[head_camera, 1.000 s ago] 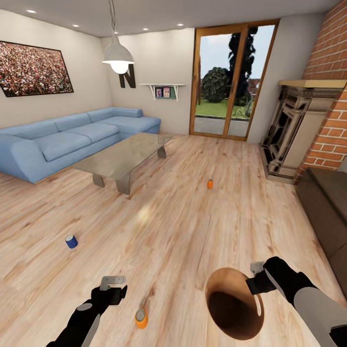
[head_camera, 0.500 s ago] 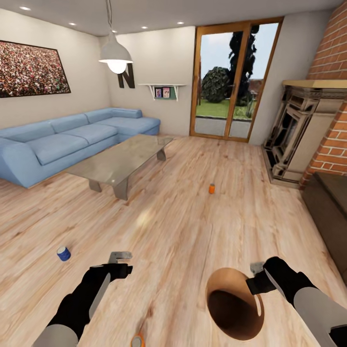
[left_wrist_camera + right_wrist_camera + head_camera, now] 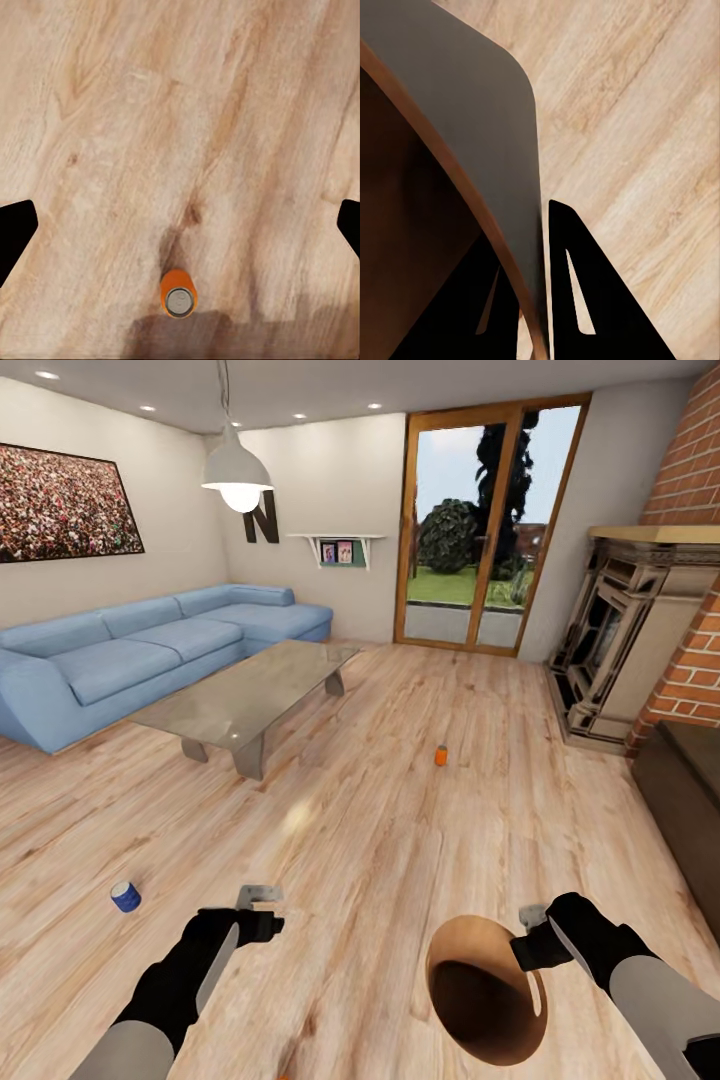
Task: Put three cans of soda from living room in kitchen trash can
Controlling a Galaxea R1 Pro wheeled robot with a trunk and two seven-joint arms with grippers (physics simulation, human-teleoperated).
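**Robot Held the Bin in the Living Room**

The robot stood on the light wood floor (image 3: 400,860) of the living room. Its right gripper (image 3: 530,935) was pinched shut on the thin rim of the trash can (image 3: 470,950). In the right wrist view, one finger (image 3: 585,300) was outside the wall of the bin (image 3: 472,135) and the other was inside, with the rim between them. The bin was tilted, so its dark inside showed.

The left gripper (image 3: 258,900) hung over the bare floor with its fingers spread wide and nothing in them. In the left wrist view, an orange can (image 3: 179,294) stood upright on the planks below it, apart from both fingertips.

The blue can (image 3: 125,897) sat on the floor off to the left of the left arm. Another orange can (image 3: 441,756) stood far ahead in the middle of the room. It was between the grey low table (image 3: 250,695) and the brick fireplace (image 3: 620,650). The blue sofa (image 3: 130,655) stood behind the table, and the glass doors (image 3: 480,520) were at the back.
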